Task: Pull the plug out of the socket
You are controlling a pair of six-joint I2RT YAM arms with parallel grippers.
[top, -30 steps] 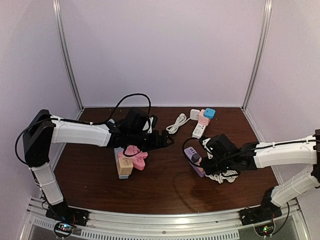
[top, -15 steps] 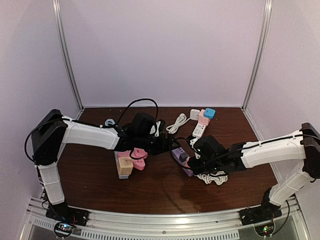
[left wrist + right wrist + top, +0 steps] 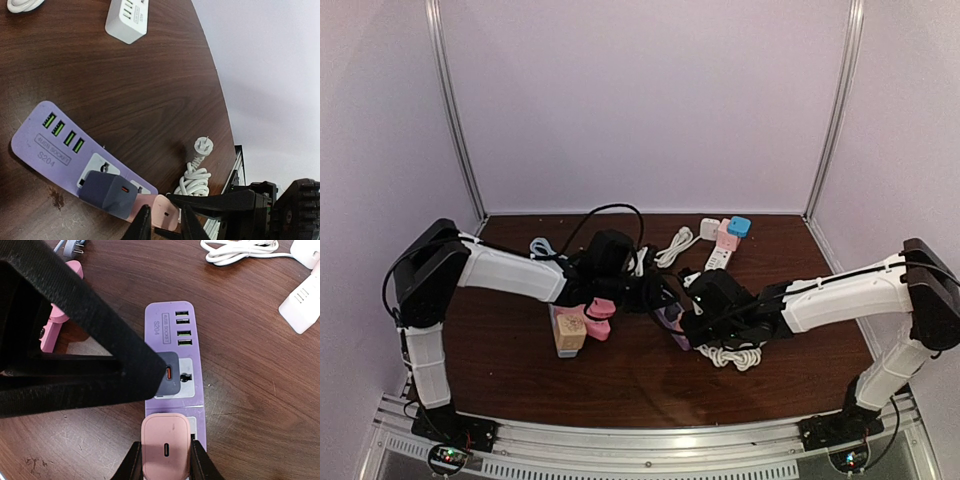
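- Both arms have closed in on the middle of the table (image 3: pixel 125 90) since a second ago, and the purple power strip (image 3: pixel 161 335) has slid leftward along with your right arm
- Your left claw (image 3: pixel 164 224) reaches in from the left with its fingers parted only narrowly and nothing visibly held between them. The views do not settle whether its tips press on the strip
- A dark plug (image 3: pixel 107 194) sits in the strip just past the row of USB ports. In the right wrist view one left finger hangs directly over it
- The strip lies flat on the table, caught between the two claws
- The pink plug (image 3: pixel 166 440), which I take to be the one you must pull, is still seated in the socket at the strip's near end, right beside the dark plug
- Your right claw (image 3: pixel 166 462) is clamped on the pink plug, one finger on each side
- A coiled white cable (image 3: pixel 194 177) lies loose just beyond the strip, under your right arm
- Watch out: if the left claw is not truly pinning the strip, your pull will likely lift or drag the whole strip instead of freeing the plug
- The claws are crowded together, so a skewed pull could knock them into each other or jar the dark plug
- The cable could also snag as you draw back
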